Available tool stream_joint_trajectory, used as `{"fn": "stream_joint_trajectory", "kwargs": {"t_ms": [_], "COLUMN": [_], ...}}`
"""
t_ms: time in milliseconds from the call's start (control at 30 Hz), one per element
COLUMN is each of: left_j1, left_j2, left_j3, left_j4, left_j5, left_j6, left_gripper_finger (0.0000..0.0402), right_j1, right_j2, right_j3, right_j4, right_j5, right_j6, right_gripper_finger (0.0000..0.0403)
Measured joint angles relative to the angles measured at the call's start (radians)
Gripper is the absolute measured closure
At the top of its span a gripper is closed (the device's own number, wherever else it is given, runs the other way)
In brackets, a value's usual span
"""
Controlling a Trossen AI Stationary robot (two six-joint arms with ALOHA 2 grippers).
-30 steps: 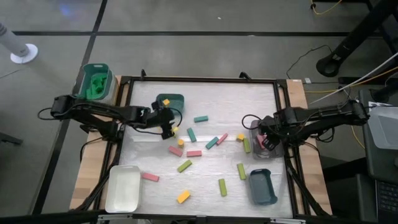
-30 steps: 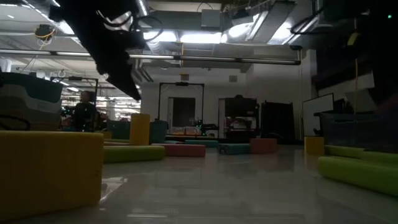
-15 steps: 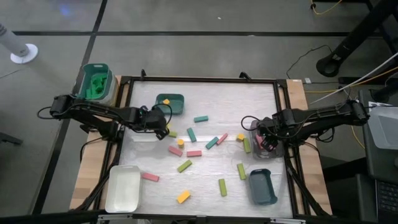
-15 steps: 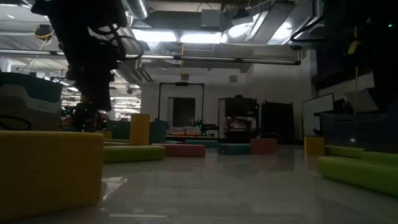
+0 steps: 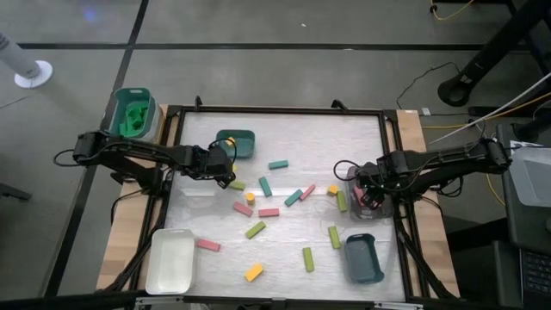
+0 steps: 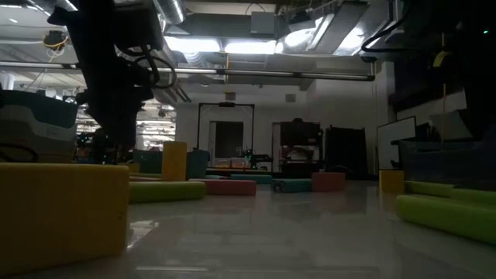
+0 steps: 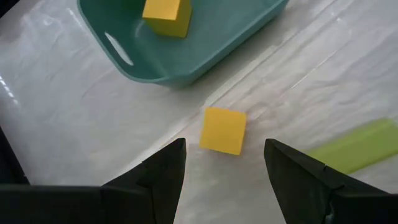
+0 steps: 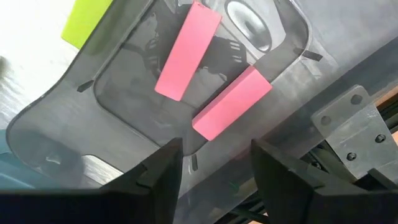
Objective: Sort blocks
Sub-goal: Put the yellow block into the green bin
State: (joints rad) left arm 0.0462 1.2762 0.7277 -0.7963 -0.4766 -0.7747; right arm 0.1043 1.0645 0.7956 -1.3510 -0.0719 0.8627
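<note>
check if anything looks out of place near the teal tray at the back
One yellow cube lies on the table just outside the teal tray, which holds another yellow cube. The open left hand hovers over the stray.

Yellow cube (image 7: 165, 14) in teal tray (image 7: 205, 46) cut off by left wrist frame edge, lime bar (image 7: 354, 147) cropped at edge, grey tray (image 5: 368, 200) partly covered by right gripper (image 5: 360, 191) overhead, low-view yellow block (image 6: 62, 208) clipped.

2 dark, slender jointed arms carry looping black cables. The left tool (image 7: 224, 163) and the right tool (image 8: 214, 163) each end in 2 flat black fingers.
</note>
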Motion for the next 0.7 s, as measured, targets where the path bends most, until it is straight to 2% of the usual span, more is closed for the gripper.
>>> {"fn": "stream_joint_trajectory", "kwargs": {"t_ms": [400,700], "left_j1": [0.023,0.089], "left_j2": [0.092,0.148], "left_j3": [0.0,0.0], "left_j4": [0.029,0.057], "left_j5": [0.041,0.048], "left_j6": [0.081,0.103], "left_gripper_finger": [0.0196,0.0196], "right_j1": [0.0,0.0], "right_j2": [0.0,0.0], "right_j3": [0.0,0.0], "right_j4": [0.0,0.001], "right_j5": [0.0,0.0], "right_j6": [-0.003,-0.003], "right_gripper_finger": [0.0214,0.0214]}}
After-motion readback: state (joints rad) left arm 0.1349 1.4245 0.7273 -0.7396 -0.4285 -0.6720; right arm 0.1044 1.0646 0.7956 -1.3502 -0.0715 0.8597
